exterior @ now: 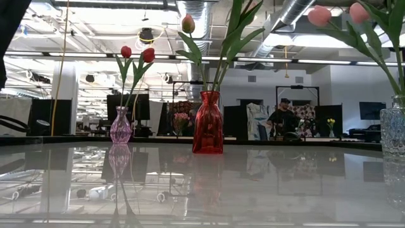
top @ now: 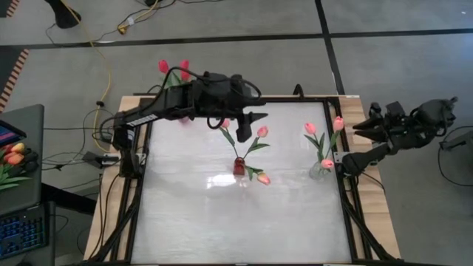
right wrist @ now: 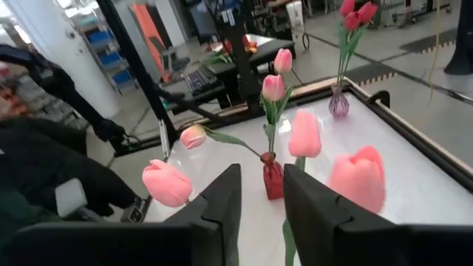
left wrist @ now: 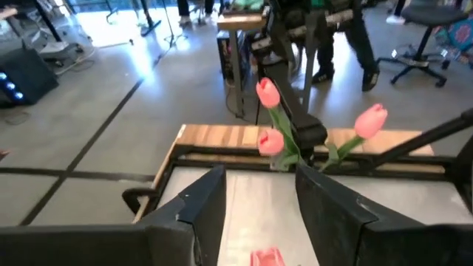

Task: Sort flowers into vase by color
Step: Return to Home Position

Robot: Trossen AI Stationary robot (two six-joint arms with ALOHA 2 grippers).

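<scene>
The left gripper (top: 253, 125), spread and empty, is hovering beside the red vase (top: 239, 167), which is carrying three pink tulips (top: 262, 131). The transparent vase (top: 319, 171) near the spread right gripper (top: 361, 128) is holding three more.

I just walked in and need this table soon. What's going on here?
Nothing is being handled right now. Both grippers are open and empty: the left gripper hovers over the table near the red vase, and the right gripper hangs off the table's right edge, beside the transparent vase. The flowers stand sorted: red tulips in the purple vase, orange-pink tulips in the red vase, pink tulips in the transparent vase. No loose tulip shows on the table.
</scene>
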